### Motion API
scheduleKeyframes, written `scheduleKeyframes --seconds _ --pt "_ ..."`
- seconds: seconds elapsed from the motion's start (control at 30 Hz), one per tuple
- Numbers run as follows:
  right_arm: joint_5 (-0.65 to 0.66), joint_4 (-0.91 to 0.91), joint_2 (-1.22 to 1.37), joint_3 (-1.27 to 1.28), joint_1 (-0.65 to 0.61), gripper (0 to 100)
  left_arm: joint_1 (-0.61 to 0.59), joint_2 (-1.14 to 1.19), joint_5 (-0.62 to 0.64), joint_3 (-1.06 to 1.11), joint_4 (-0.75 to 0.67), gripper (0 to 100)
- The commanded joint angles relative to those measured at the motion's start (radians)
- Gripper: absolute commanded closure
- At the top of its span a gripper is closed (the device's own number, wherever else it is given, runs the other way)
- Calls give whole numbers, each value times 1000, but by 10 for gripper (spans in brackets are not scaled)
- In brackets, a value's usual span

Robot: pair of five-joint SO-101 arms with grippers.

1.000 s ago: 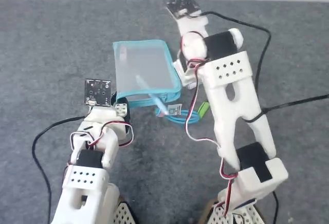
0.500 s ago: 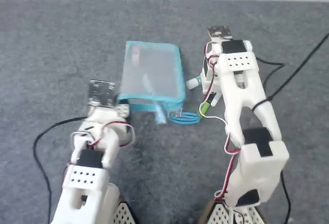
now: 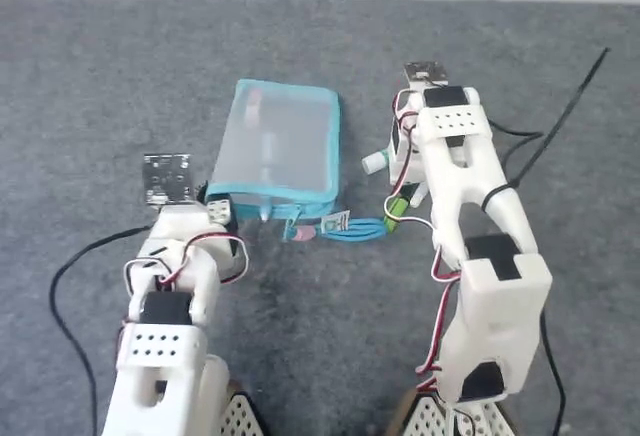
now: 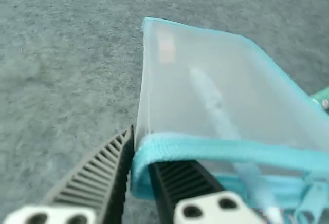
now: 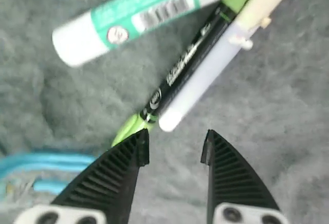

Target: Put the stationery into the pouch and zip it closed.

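The translucent teal-edged pouch (image 3: 280, 146) is shifting left, left fingers (image 4: 180, 178) clamping its rim; right fingers (image 5: 118, 172) are hanging apart over the marker (image 5: 189, 62).

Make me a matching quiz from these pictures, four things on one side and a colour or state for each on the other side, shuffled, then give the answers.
Column one:
1. left gripper
2. right gripper
3. glue stick
4. pouch

Column two:
A. translucent with teal trim
B. open, just above the tip of the marker
C. white tube with a green label, lying flat
D. shut on a teal edge

Pairs: 1-D, 2-B, 3-C, 4-A
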Motion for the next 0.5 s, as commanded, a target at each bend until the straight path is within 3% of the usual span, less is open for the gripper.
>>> scheduleKeyframes --seconds 0.0,0.2,0.47 --pt "-49 -67 -4 -8 1 821 11 -6 15 -67 -6 988" --pt "-143 -159 45 -8 27 821 18 -6 15 -65 -6 988" --pt "-146 -193 82 -9 64 821 20 -6 15 -65 -6 988"
